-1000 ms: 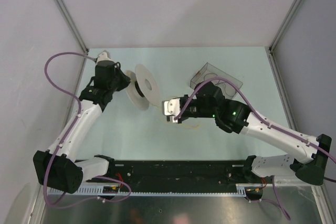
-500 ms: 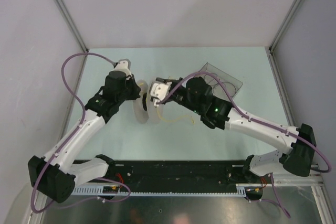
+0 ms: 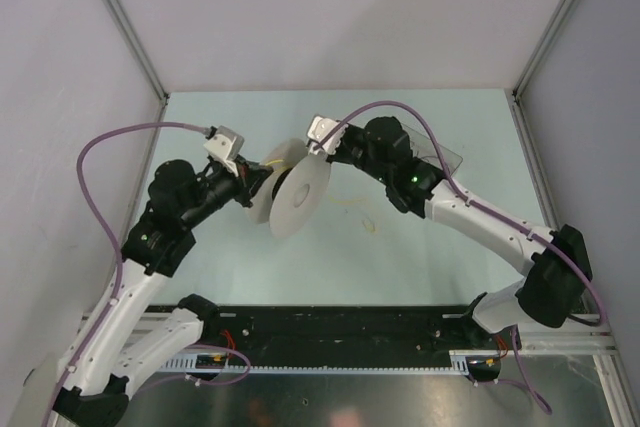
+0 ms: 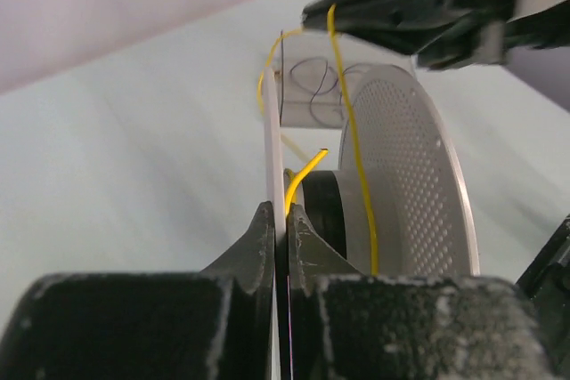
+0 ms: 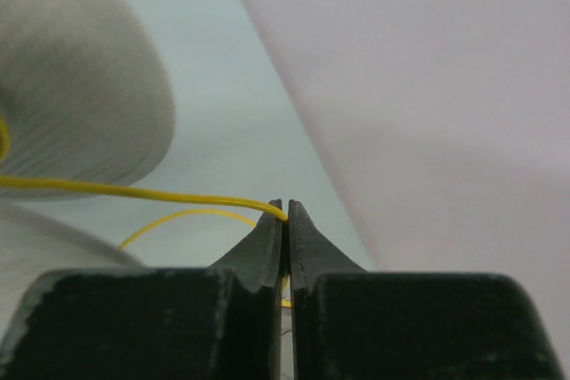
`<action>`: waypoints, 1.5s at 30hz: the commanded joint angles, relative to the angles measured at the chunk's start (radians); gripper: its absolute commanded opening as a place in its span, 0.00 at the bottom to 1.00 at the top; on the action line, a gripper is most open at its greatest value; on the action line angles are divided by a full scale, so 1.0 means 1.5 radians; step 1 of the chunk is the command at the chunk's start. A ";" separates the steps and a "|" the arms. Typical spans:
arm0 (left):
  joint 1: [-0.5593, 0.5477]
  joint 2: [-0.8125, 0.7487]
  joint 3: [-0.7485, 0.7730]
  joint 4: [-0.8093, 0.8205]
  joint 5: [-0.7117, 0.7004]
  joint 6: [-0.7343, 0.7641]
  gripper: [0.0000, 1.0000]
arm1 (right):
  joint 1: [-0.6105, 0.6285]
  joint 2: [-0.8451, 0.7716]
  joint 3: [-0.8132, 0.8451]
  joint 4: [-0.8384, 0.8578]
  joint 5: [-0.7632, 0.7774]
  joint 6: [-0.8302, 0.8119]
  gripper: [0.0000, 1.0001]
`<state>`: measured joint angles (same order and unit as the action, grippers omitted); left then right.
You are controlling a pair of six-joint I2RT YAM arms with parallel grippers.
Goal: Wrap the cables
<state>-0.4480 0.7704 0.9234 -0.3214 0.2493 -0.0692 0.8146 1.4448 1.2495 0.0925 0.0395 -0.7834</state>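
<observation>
Cable point(image 5: 134, 190) pinched, right hand point(image 5: 284, 210) — wrist view only

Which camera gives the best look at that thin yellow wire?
The left wrist view: the yellow wire runs clearly from the right gripper down into the spool. The right wrist view shows the pinched stretch and a loop beyond the fingers; from above it is a faint thread.

The cable point(image 5: 134, 191) wears a smooth, glossy yellow plastic sheath. The spool point(image 4: 410, 175) looks like matt pale plastic, one flange perforated with fine holes, while the left gripper point(image 4: 278, 218) is black, grainy plastic, scuffed whitish along its edges.
</observation>
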 commanded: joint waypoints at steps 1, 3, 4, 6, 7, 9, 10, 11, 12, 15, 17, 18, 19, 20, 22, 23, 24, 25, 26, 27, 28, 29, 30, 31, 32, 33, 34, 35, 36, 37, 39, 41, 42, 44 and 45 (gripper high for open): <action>0.010 -0.028 0.061 -0.010 0.122 0.016 0.00 | -0.078 0.002 0.045 -0.051 -0.020 0.064 0.04; 0.018 -0.018 0.107 -0.018 0.129 0.004 0.00 | -0.106 0.000 0.045 -0.109 -0.073 0.101 0.10; 0.024 -0.012 0.131 -0.022 0.128 -0.002 0.00 | -0.118 -0.003 0.044 -0.135 -0.105 0.118 0.16; 0.040 0.006 0.182 -0.027 0.118 -0.021 0.00 | -0.133 -0.009 0.041 -0.173 -0.152 0.149 0.32; 0.047 0.015 0.206 -0.028 0.111 -0.030 0.00 | -0.136 -0.013 0.039 -0.188 -0.169 0.164 0.42; 0.052 0.032 0.249 -0.028 0.089 -0.048 0.00 | -0.141 -0.021 0.029 -0.212 -0.200 0.190 0.59; 0.054 0.040 0.269 -0.027 0.081 -0.056 0.00 | -0.143 -0.025 0.022 -0.221 -0.213 0.203 0.65; 0.055 0.048 0.287 -0.026 0.071 -0.067 0.00 | -0.144 -0.030 0.015 -0.228 -0.224 0.217 0.71; 0.055 0.058 0.306 -0.025 0.061 -0.077 0.00 | -0.145 -0.037 0.008 -0.234 -0.234 0.230 0.75; 0.055 0.080 0.352 -0.018 0.026 -0.110 0.00 | -0.146 -0.059 -0.019 -0.236 -0.252 0.269 0.82; 0.055 0.092 0.375 -0.012 0.003 -0.127 0.00 | -0.146 -0.076 -0.038 -0.233 -0.255 0.292 0.87; 0.055 0.097 0.385 -0.008 -0.007 -0.136 0.00 | -0.145 -0.085 -0.045 -0.234 -0.256 0.300 0.88; 0.055 0.100 0.394 -0.004 -0.009 -0.143 0.00 | -0.144 -0.091 -0.052 -0.237 -0.259 0.304 0.90; 0.055 0.104 0.402 0.001 -0.006 -0.148 0.00 | -0.144 -0.096 -0.058 -0.238 -0.266 0.305 0.90; 0.055 0.107 0.414 0.013 0.011 -0.158 0.00 | -0.140 -0.104 -0.071 -0.234 -0.276 0.305 0.91; 0.055 0.106 0.420 0.021 0.023 -0.163 0.00 | -0.137 -0.106 -0.076 -0.227 -0.279 0.303 0.92; 0.055 0.105 0.427 0.030 0.034 -0.167 0.00 | -0.136 -0.109 -0.082 -0.219 -0.281 0.301 0.93; 0.055 0.107 0.436 0.038 0.042 -0.172 0.00 | -0.135 -0.111 -0.087 -0.211 -0.282 0.299 0.94; 0.055 0.110 0.449 0.044 0.046 -0.176 0.00 | -0.135 -0.112 -0.090 -0.202 -0.282 0.299 0.96; 0.055 0.115 0.467 0.048 0.047 -0.179 0.00 | -0.137 -0.113 -0.092 -0.194 -0.283 0.299 0.98; 0.055 0.123 0.487 0.050 0.045 -0.180 0.00 | -0.139 -0.113 -0.094 -0.188 -0.289 0.301 0.99; 0.055 0.131 0.508 0.052 0.043 -0.181 0.00 | -0.142 -0.113 -0.095 -0.182 -0.297 0.302 0.99; 0.055 0.140 0.529 0.053 0.042 -0.182 0.00 | -0.144 -0.113 -0.095 -0.179 -0.309 0.303 0.99; 0.055 0.149 0.546 0.053 0.043 -0.183 0.00 | -0.146 -0.113 -0.095 -0.176 -0.324 0.302 0.99; 0.055 0.155 0.558 0.054 0.045 -0.187 0.00 | -0.146 -0.115 -0.095 -0.172 -0.341 0.302 0.99; 0.055 0.160 0.566 0.054 0.047 -0.191 0.00 | -0.144 -0.115 -0.095 -0.164 -0.356 0.307 0.99; 0.055 0.164 0.569 0.056 0.051 -0.197 0.00 | -0.141 -0.116 -0.095 -0.153 -0.367 0.315 0.99; 0.055 0.165 0.569 0.057 0.053 -0.202 0.00 | -0.136 -0.116 -0.095 -0.139 -0.376 0.325 0.99; 0.055 0.166 0.567 0.058 0.052 -0.207 0.00 | -0.128 -0.117 -0.096 -0.120 -0.382 0.338 0.99; 0.055 0.166 0.564 0.059 0.051 -0.211 0.00 | -0.121 -0.118 -0.100 -0.095 -0.383 0.351 0.99; 0.055 0.165 0.556 0.064 0.048 -0.220 0.00 | -0.104 -0.120 -0.115 -0.020 -0.372 0.374 0.99; 0.055 0.165 0.547 0.073 0.048 -0.229 0.00 | -0.085 -0.115 -0.133 0.055 -0.314 0.380 0.99; 0.055 0.165 0.543 0.076 0.050 -0.233 0.00 | -0.080 -0.107 -0.138 0.086 -0.294 0.379 0.99; 0.055 0.166 0.537 0.082 0.056 -0.239 0.00 | -0.076 -0.093 -0.142 0.133 -0.257 0.377 0.99; 0.055 0.166 0.534 0.084 0.059 -0.241 0.00 | -0.076 -0.082 -0.143 0.153 -0.241 0.376 0.98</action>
<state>-0.3698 1.0164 1.7279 -0.3054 0.3233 -0.3771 0.6914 1.3010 1.0420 0.0795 -0.4362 -0.2489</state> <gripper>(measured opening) 0.054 0.991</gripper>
